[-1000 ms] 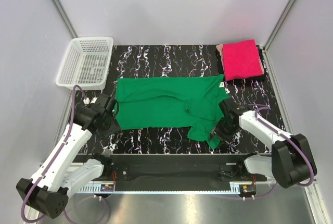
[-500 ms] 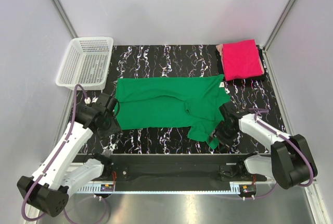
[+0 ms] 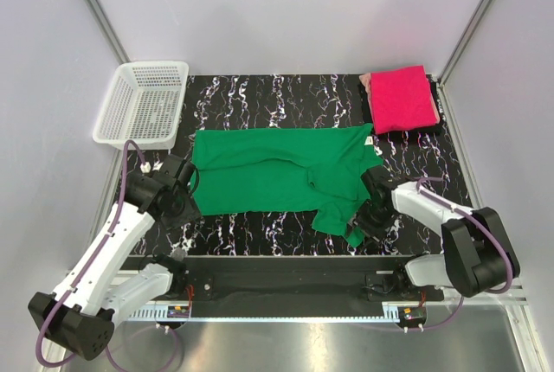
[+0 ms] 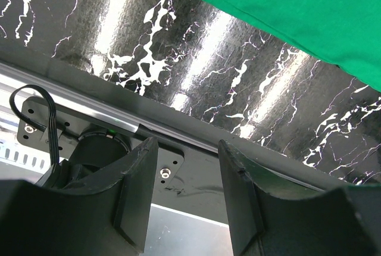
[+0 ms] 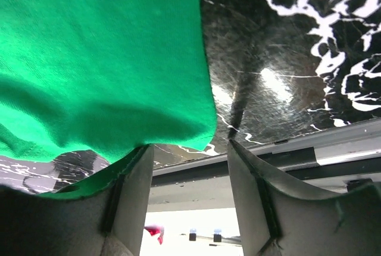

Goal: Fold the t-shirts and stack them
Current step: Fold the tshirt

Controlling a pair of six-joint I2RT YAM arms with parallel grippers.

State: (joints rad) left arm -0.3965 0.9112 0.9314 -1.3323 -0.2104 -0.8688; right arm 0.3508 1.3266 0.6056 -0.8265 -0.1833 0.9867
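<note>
The green t-shirt (image 3: 277,177) lies spread flat across the middle of the black marbled table, one sleeve bunched toward the near right. The pink t-shirt (image 3: 402,98) rests folded at the back right corner. My left gripper (image 3: 186,203) hovers just off the green shirt's near left corner. In the left wrist view the left gripper (image 4: 187,166) is open and empty, with the green t-shirt (image 4: 297,12) beyond it. My right gripper (image 3: 368,221) sits at the bunched sleeve. In the right wrist view the right gripper (image 5: 190,172) is open, and the green cloth (image 5: 101,59) overlaps its left finger.
A white mesh basket (image 3: 143,104) stands at the back left corner. The arms' black base rail (image 3: 286,272) runs along the near table edge. White walls close the table in at the back and on both sides.
My right gripper has shifted slightly left toward the sleeve's tip, and its jaws stand a little wider. The left arm has hardly moved.
</note>
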